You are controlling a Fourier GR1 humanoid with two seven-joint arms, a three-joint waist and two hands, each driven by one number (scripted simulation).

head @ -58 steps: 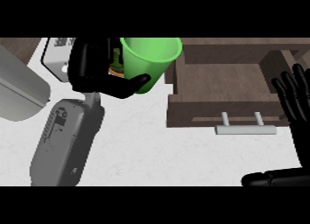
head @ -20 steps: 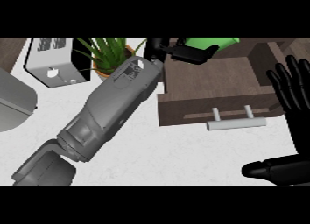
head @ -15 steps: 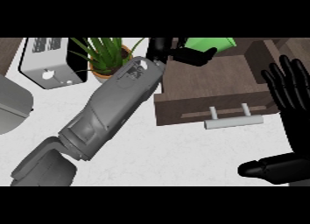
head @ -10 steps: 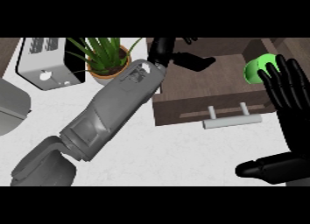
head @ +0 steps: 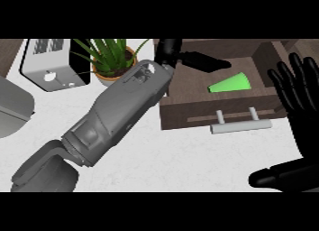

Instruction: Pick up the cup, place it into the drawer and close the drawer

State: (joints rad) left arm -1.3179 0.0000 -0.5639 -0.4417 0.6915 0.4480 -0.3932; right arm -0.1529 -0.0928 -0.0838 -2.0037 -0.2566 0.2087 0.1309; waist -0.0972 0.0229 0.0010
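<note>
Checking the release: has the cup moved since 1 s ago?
Yes. The cup left the left hand and now lies tipped inside the drawer, behind its handle.

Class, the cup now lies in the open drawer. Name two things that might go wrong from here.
1. The green cup lies on its side in the drawer, so it may roll when the drawer is pushed shut.
2. The left hand hangs open over the drawer's back; closing before it withdraws might catch it. The handle is untouched.
</note>
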